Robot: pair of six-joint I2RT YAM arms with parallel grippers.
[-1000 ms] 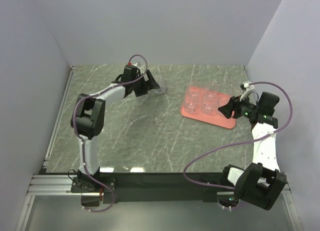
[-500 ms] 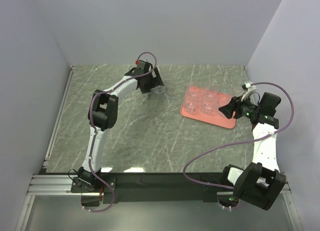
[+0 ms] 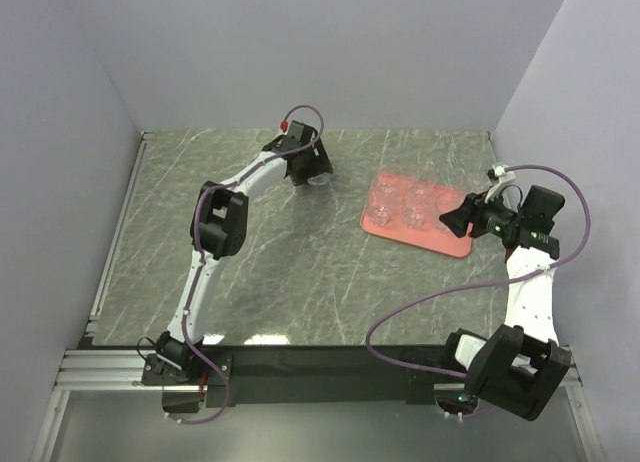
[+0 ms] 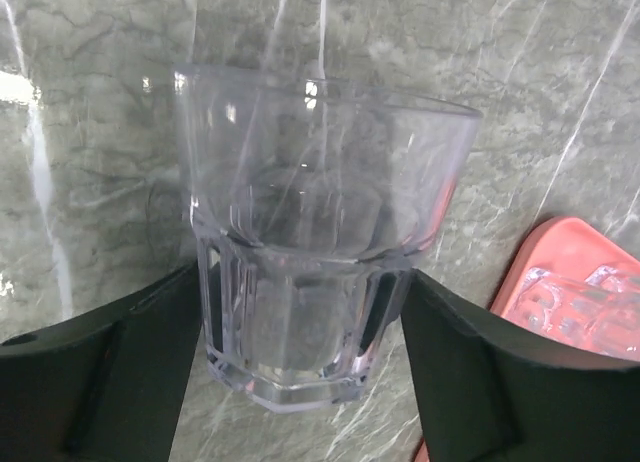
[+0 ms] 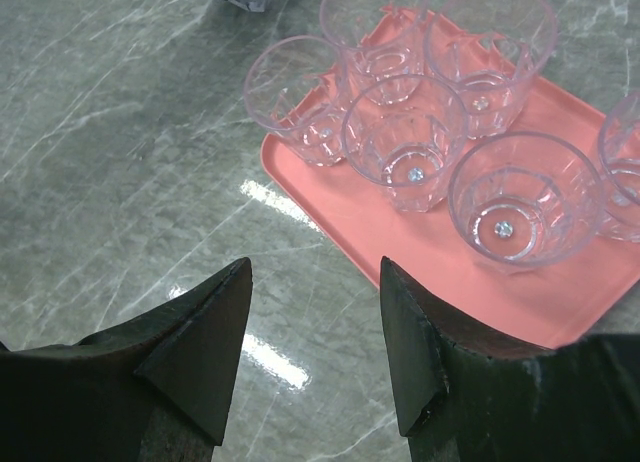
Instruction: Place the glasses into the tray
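The right gripper (image 5: 315, 282), jaws apart with nothing between them, is held well above the grey-green marbled tabletop (image 5: 100, 162), just short of the flat salmon-pink rectangular tray (image 5: 340, 212). The small clear glass tumblers (image 5: 405, 142) standing upright in the tray are picked out by its wrist camera, though only faintly seen from overhead. Farther back, the left arm (image 3: 215, 222) is stretched to the table's rear. There one more clear tumbler (image 4: 315, 242) stands on the marble, apart from the tray, flanked closely on both sides by the left gripper (image 3: 315, 172). Whether it is squeezed cannot be told.
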